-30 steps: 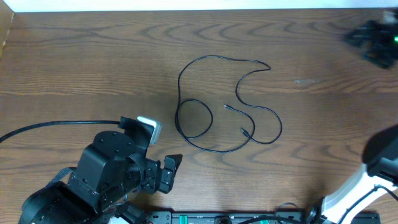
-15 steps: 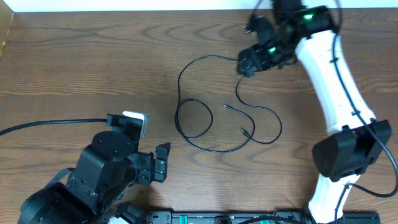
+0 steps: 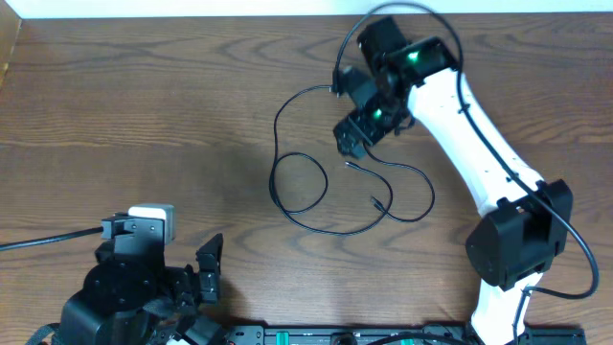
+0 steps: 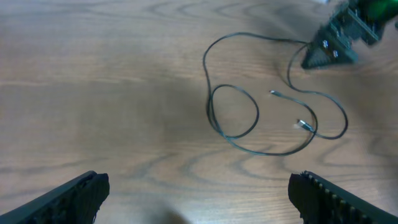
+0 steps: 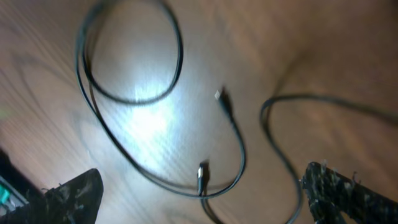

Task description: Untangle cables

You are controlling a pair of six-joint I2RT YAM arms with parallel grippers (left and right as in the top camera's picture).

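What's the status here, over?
Left gripper open, far from cable. Right gripper open, above it. Cable ungrasped, looped on table. Nothing blocking.

A brown wood-grain table (image 3: pixel 144 96) fills the scene. A white strip (image 3: pixel 192 8) borders its far edge. A thick black cable (image 3: pixel 48 239) comes in from the near left. A black rail (image 3: pixel 316 335) runs along the near edge.

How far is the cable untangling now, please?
Done: nothing visible; the black cable lies in crossing loops on the table, both plugs near the middle. In hand: the right hand hangs open above its upper bend, gripping nothing; the left hand is open, far off. Left: grasp it and pull the loops apart.
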